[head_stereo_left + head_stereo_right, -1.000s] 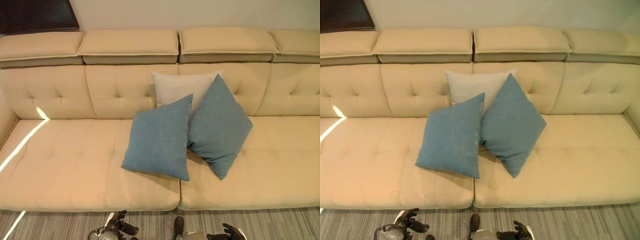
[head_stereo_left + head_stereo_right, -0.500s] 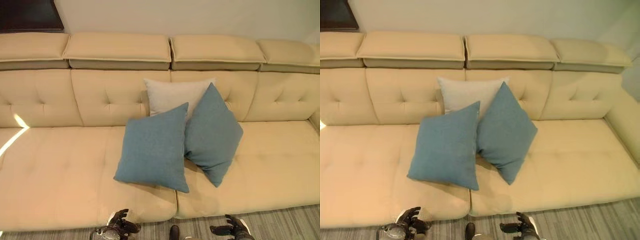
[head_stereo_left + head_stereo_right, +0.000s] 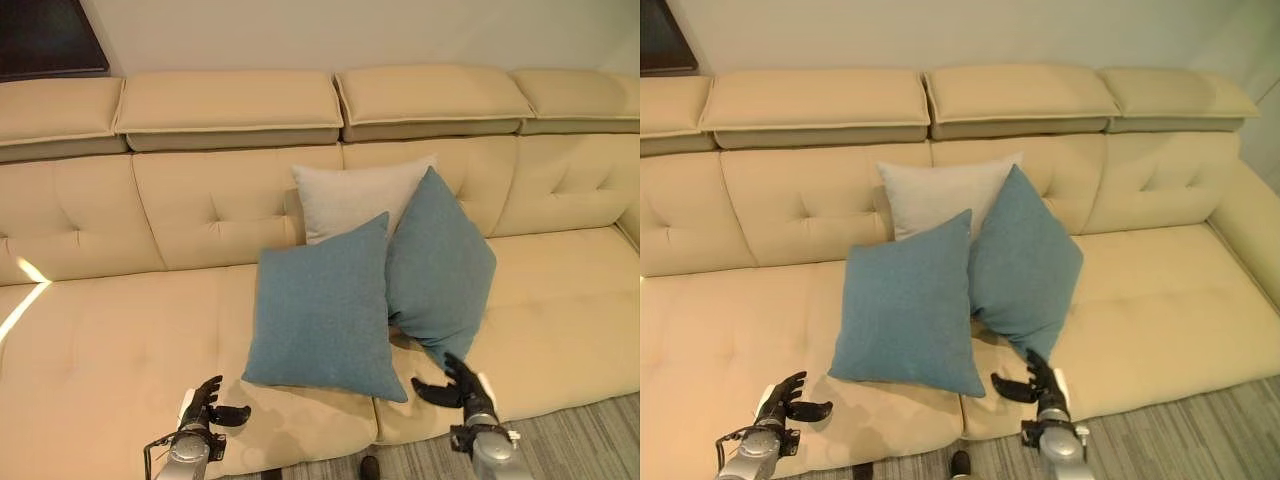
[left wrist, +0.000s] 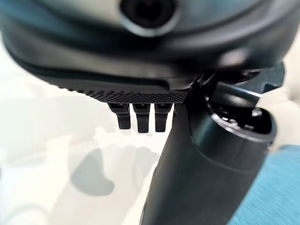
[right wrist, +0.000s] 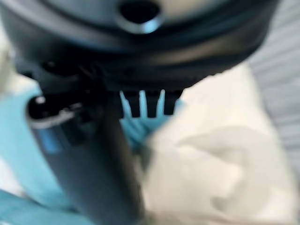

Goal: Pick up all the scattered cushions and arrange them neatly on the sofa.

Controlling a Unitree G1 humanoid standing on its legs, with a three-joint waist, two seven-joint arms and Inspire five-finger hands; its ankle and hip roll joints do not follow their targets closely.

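Three cushions lean together at the middle of the beige sofa [image 3: 110, 330]. A blue cushion [image 3: 325, 310] stands in front. A second blue cushion [image 3: 440, 268] tilts on one corner to its right. A pale grey cushion [image 3: 352, 196] rests behind both against the backrest. My left hand [image 3: 205, 402] hovers open over the seat, left of the front cushion and apart from it. My right hand [image 3: 458, 382] is open just below the tilted cushion's lower corner, thumb pointing left. The right wrist view shows blue cushion fabric [image 5: 18, 145] past the fingers [image 5: 150, 104].
The sofa's seat has free room to the left [image 3: 710, 330] and to the right [image 3: 1170, 290] of the cushions. Grey striped floor [image 3: 1200, 440] runs along the sofa's front edge at the lower right. A dark panel [image 3: 45, 35] hangs at the upper left.
The camera has shifted, so the sofa sits lower and closer. Both hands have moved forward from the floor edge to above the seat front, the right one coming up under the tilted blue cushion.
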